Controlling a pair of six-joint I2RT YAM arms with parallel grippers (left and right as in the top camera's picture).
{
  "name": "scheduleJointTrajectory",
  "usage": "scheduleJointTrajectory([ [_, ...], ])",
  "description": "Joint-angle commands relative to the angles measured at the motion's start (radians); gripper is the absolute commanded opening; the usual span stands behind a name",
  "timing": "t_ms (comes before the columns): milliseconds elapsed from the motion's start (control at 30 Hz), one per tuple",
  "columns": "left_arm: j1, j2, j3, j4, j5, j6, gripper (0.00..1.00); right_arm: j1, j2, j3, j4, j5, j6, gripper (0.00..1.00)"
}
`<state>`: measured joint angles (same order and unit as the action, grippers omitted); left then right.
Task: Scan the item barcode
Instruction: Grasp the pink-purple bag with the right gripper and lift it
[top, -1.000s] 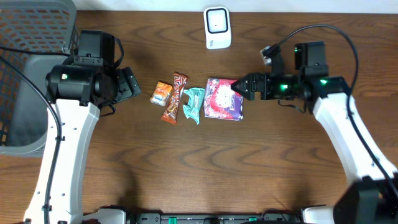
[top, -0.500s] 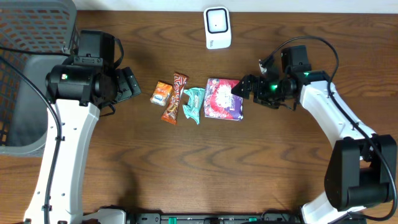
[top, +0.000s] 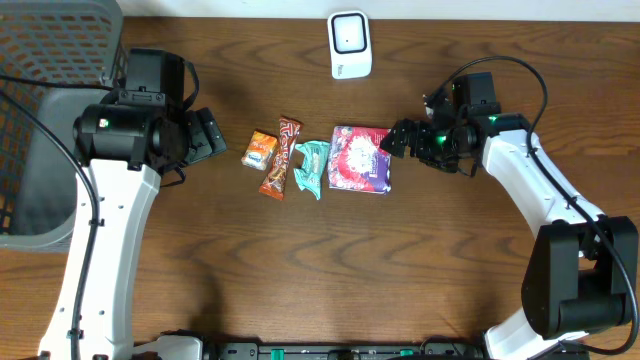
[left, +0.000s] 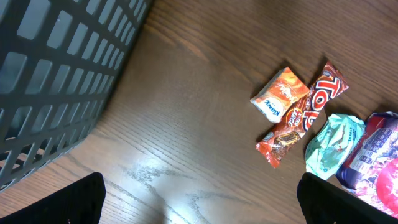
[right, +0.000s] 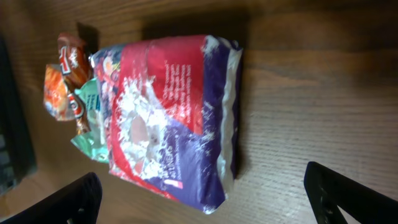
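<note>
Hovering open-jawed with right gripper (top: 392, 142) at the bag's (top: 358, 160) three o'clock, left gripper (top: 216, 138) at the pack's (top: 261, 150) nine o'clock.

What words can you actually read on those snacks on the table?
"TOP": on the red bar wrapper.
Orange packet: blue word, too blurred to read.
Teal packet: print too small.
Purple bag: white print, unreadable.
White scanner: dark print, too small to read.

Open passage offered over bare table (top: 330, 270) below the snack row (top: 312, 160); left edge blocked by basket (top: 40, 60); scanner (top: 350, 44) set behind the row, well apart
</note>
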<state>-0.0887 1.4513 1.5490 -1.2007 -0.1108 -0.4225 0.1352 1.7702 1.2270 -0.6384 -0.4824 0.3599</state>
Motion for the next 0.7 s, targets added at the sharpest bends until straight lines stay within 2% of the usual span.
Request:
scheduleJointTrajectory([
  [0,0.001,0.003,0.003,-0.003,-0.006,-0.01,0.98,0.012,0.002,0.015,0.009,0.057,0.01,0.99],
  [100,0.001,0.003,0.003,-0.003,-0.006,-0.01,0.98,0.018,0.002,0.014,0.006,0.113,0.01,0.99],
  [667,0.001,0.003,0.003,-0.003,-0.006,-0.01,0.98,0.097,0.013,-0.045,0.081,0.125,0.01,0.99],
])
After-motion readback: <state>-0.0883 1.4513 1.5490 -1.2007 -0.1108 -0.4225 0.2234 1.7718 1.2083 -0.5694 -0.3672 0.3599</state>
